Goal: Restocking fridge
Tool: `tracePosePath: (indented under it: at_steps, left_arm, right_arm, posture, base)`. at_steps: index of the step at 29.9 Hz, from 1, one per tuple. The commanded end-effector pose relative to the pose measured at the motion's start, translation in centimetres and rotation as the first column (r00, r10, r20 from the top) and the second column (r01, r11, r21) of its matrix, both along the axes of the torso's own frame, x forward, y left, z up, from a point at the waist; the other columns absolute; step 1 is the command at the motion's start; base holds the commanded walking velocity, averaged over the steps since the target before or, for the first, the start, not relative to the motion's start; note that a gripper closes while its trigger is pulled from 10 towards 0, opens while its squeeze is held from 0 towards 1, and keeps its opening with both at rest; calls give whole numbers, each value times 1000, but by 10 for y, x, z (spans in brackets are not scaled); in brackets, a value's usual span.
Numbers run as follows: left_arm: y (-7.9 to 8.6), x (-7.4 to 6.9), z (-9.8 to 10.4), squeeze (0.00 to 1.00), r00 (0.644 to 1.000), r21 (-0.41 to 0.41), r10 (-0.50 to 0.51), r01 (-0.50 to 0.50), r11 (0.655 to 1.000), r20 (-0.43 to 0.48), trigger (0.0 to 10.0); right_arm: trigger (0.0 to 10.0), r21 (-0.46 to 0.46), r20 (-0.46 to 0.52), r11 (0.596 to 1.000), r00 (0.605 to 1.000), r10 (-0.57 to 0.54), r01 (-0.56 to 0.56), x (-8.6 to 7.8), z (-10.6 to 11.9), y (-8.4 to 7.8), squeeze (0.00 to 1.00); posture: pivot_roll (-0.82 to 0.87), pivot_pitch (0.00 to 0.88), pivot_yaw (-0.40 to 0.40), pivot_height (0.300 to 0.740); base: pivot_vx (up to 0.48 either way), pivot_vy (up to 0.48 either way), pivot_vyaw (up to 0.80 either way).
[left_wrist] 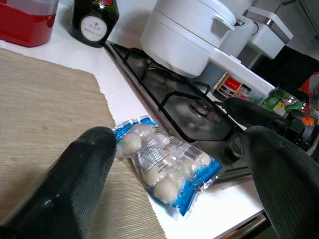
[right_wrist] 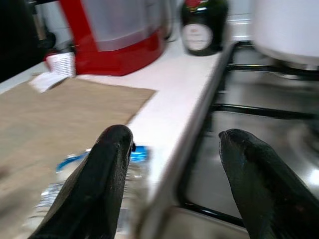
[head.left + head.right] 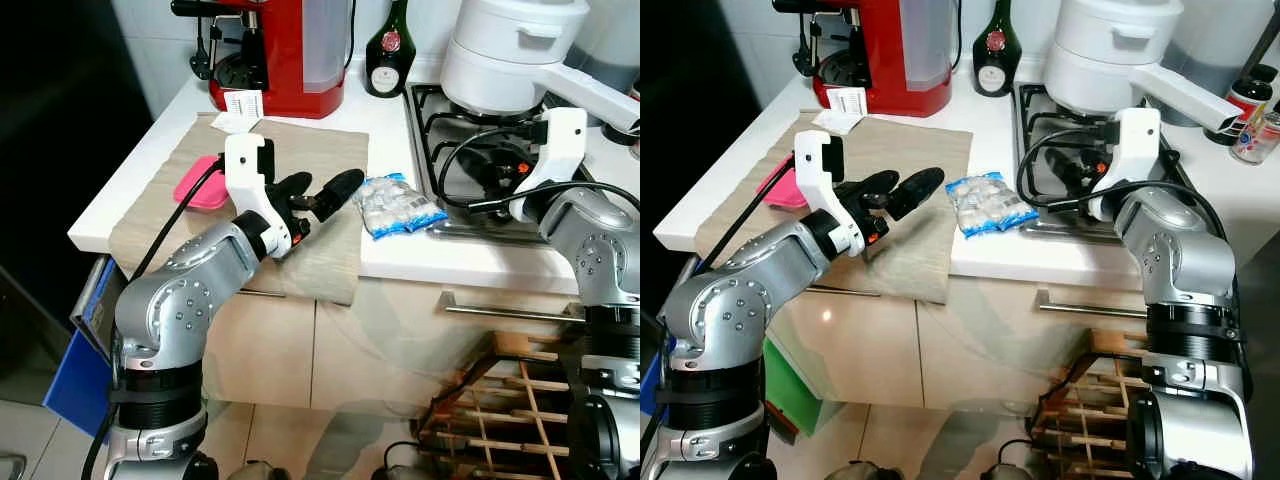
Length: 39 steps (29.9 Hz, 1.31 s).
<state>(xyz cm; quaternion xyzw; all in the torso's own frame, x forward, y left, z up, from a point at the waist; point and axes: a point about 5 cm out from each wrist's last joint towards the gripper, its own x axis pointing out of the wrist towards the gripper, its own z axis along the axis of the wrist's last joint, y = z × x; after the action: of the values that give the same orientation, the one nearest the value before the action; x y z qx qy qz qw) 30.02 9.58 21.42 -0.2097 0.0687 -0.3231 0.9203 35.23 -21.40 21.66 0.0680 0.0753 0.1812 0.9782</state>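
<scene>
My left pincer [image 3: 322, 196] hovers open over the woven mat [image 3: 300, 150], just short of the mushroom pack [image 3: 398, 205] lying on the white surface [image 3: 390, 125] beside the hob [image 3: 470, 160]. I'd straddle it squarely, then close gently. My right pincer [image 2: 172, 164] is moving nearby, open.

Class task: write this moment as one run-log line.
left gripper: open, facing mushroom pack | right gripper: open, over hob edge | pack: on counter

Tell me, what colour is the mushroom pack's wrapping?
The mushroom pack has clear film with blue edges, seen best in the left wrist view.
</scene>
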Motion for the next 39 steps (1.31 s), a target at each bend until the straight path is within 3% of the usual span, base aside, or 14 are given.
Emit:
tracePosePath:
  at_steps: [1,3,4,10,11,12,23,31,39]
  left_arm:
    - [-3,-1,4,1000,1000,11,-19,19,1000,2,10000]
    - [-3,-1,3,1000,1000,18,-25,25,1000,1,10000]
    - [-5,-1,1,1000,1000,29,-30,31,999,-6,10000]
    - [-6,0,-2,1000,999,47,-39,40,998,-20,10000]
    - [-6,0,-2,455,999,47,-42,43,998,-22,10000]
    - [-6,-1,-2,0,999,47,-44,45,998,-23,10000]
    - [-3,-3,-4,0,998,49,-48,50,998,-41,10000]
    - [-2,-4,-5,0,997,56,-51,54,997,-55,10000]
    - [-3,-3,-5,0,997,55,-53,56,997,-62,10000]
  right_arm:
    - [10000,-4,-5,998,998,60,-60,1,6,4,1000]
    - [10000,-13,-18,996,996,83,-84,0,4,6,1000]
    - [10000,-8,-32,996,996,86,-86,2,1,6,0]
    - [10000,14,-57,995,994,97,-96,7,-5,5,0]
    - [10000,20,-66,994,992,106,-104,8,-7,5,0]
    - [10000,27,-75,993,991,112,-111,10,-9,5,0]
    - [10000,3,-178,977,962,209,-212,12,-26,1,0]
    - [10000,-80,-252,959,936,245,-273,13,-34,-10,0]
    - [10000,-68,-299,930,896,328,-363,16,-41,0,0]
  posture:
    - [-46,0,35,740]
    - [-47,0,39,740]
    - [-48,0,41,740]
    - [-47,0,44,740]
    - [-46,0,46,740]
    - [-46,0,46,740]
    - [-27,0,37,740]
    - [-29,0,37,740]
    - [-34,0,33,740]
  base:
    - [0,0,0]
    - [0,0,0]
    - [0,0,0]
    - [0,0,0]
    - [0,0,0]
    - [0,0,0]
    - [0,0,0]
    - [0,0,0]
    - [0,0,0]
